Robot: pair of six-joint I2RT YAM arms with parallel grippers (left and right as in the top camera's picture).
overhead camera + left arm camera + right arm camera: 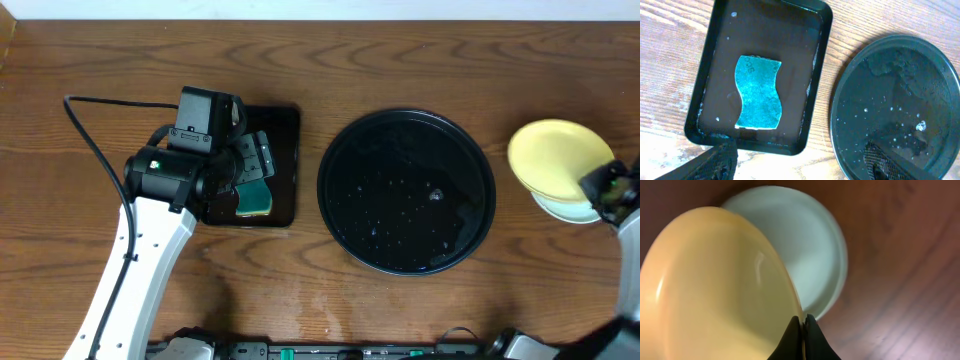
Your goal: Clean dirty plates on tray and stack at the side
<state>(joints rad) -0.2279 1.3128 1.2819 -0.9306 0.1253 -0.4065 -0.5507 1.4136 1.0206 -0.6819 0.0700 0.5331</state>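
The round black tray [406, 190] sits mid-table, wet and holding no plates; it also shows in the left wrist view [895, 105]. My right gripper [803, 319] is shut on the rim of the pale yellow plate [715, 290], holding it tilted above a mint-green plate [800, 245] at the table's right side. In the overhead view the yellow plate [557, 156] covers most of the green plate [562, 209]. My left gripper [800, 160] is open above the small rectangular tray, holding nothing.
A small rectangular black tray [285, 165] holds a teal sponge [758, 93], left of the round tray. A black cable [90, 140] runs across the left of the wooden table.
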